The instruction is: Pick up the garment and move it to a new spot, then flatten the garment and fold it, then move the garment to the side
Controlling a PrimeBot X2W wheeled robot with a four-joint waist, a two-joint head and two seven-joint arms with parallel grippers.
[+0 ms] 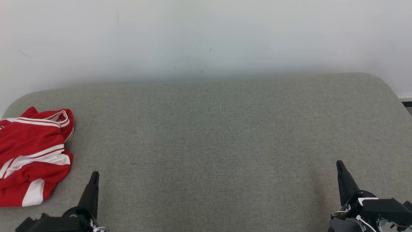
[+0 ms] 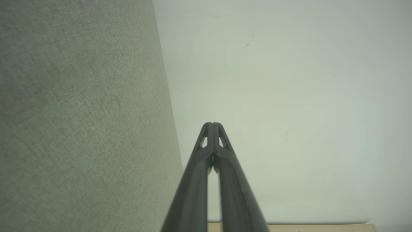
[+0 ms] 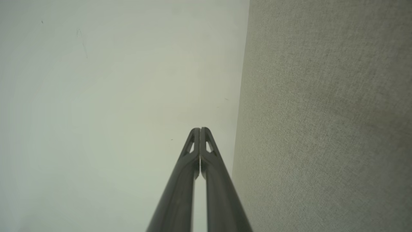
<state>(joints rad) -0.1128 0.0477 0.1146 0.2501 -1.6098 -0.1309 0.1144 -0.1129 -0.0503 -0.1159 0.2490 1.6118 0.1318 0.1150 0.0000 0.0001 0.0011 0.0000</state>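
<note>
A red garment (image 1: 30,154) with white stripes lies crumpled at the far left of the grey fabric surface (image 1: 209,145), partly cut off by the head view's left edge. My left gripper (image 1: 94,175) stands at the lower left, just right of the garment and apart from it, shut with nothing in it. At the lower right my right gripper (image 1: 339,164) is also shut and empty. In the left wrist view the left gripper (image 2: 212,124) has its tips pressed together; the right gripper (image 3: 200,129) looks the same in the right wrist view.
A pale wall (image 1: 206,35) rises behind the grey surface. The surface's rounded corners show at back left and back right. A strip of dark floor edge (image 1: 407,104) shows at the far right.
</note>
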